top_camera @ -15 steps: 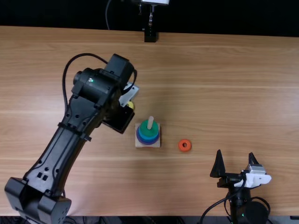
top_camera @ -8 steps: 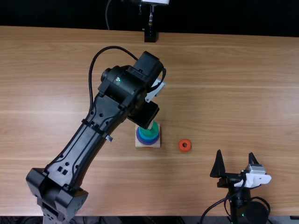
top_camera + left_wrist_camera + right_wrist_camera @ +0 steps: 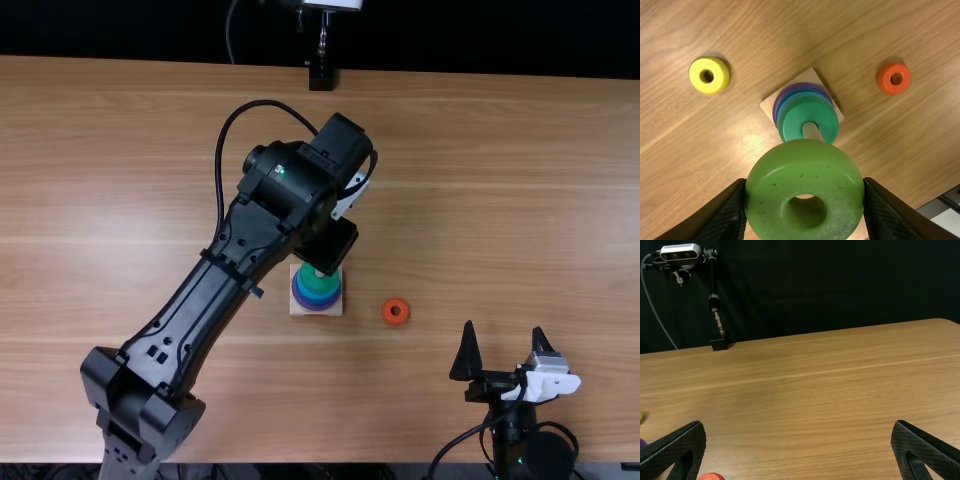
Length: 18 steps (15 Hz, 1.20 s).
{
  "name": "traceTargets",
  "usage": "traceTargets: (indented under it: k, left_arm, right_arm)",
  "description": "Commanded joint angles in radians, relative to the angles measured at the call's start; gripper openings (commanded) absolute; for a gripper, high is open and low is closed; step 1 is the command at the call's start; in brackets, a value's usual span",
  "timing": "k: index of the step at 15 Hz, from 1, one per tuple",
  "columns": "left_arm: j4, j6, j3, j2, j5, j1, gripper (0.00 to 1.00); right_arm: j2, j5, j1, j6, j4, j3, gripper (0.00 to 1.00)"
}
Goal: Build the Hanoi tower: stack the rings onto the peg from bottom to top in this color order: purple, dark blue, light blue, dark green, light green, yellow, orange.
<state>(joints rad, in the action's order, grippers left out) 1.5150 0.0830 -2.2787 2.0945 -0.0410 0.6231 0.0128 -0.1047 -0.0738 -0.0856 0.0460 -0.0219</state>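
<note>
My L gripper (image 3: 805, 186), part open, has lt green ring (image 3: 805, 162) clamped; prob light, stiff, slick, so pinch opp. sides; peg (image 3: 811, 131) below me

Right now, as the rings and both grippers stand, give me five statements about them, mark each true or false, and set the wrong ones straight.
1. The left gripper holds the light green ring. True.
2. The yellow ring is on the peg. False: it lies on the table, off to one side of the stack.
3. The dark green ring is the top one on the peg. True.
4. The right gripper is shut on the orange ring. False: its fingers are apart with nothing between them, and the orange ring lies on the table.
5. The purple ring is the lowest in the stack. True.
</note>
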Motion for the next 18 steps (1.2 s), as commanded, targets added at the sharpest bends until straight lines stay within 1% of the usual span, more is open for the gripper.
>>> traceTargets:
  k: [1, 3, 4, 8, 9, 10, 11, 12, 13, 14, 15, 17, 18]
  left_arm:
    - [0.002, 0.024, -0.038, 0.024, -0.011, 0.026, 0.00]
    - [0.002, 0.029, -0.036, 0.025, -0.011, 0.029, 0.00]
    - [0.002, 0.029, -0.038, 0.025, -0.016, 0.030, 0.00]
    - [-0.009, 0.029, -0.022, 0.025, -0.022, 0.040, 0.00]
    - [-0.009, 0.027, -0.019, 0.025, -0.023, 0.038, 0.16]
    - [-0.011, 0.026, -0.018, 0.025, -0.023, 0.036, 0.47]
    - [-0.013, 0.024, -0.015, 0.024, -0.025, 0.035, 0.83]
    - [-0.013, 0.024, -0.013, 0.024, -0.034, 0.035, 1.00]
    - [-0.011, 0.024, -0.007, 0.022, -0.084, 0.030, 1.00]
    - [-0.013, 0.024, 0.007, 0.021, -0.147, 0.026, 1.00]
    - [-0.015, 0.022, 0.018, 0.019, -0.171, 0.023, 1.00]
    - [-0.020, 0.016, 0.028, 0.019, -0.176, 0.017, 1.00]
    - [-0.053, 0.016, 0.028, 0.019, -0.174, 0.013, 1.00]
  right_arm:
    - [-0.013, -0.002, 0.003, -0.001, -0.004, 0.007, 1.00]
    - [-0.013, -0.002, 0.003, -0.001, -0.004, 0.007, 1.00]
    - [-0.013, -0.002, 0.003, -0.001, -0.004, 0.007, 1.00]
    - [-0.013, -0.002, 0.003, -0.001, -0.004, 0.007, 1.00]
    - [-0.013, -0.002, 0.003, -0.001, -0.004, 0.007, 1.00]
    - [-0.013, -0.002, 0.003, -0.001, -0.004, 0.007, 1.00]
    - [-0.013, -0.002, 0.003, -0.001, -0.003, 0.007, 1.00]
    - [-0.013, -0.002, 0.003, -0.001, -0.004, 0.007, 1.00]
    - [-0.013, -0.002, 0.003, -0.001, -0.004, 0.007, 1.00]
    - [-0.013, -0.002, 0.003, -0.001, -0.004, 0.007, 1.00]
    - [-0.013, -0.002, 0.003, -0.001, -0.004, 0.007, 1.00]
    - [-0.013, -0.002, 0.003, -0.001, -0.004, 0.007, 1.00]
    - [-0.013, -0.002, 0.003, -0.001, -0.004, 0.007, 1.00]
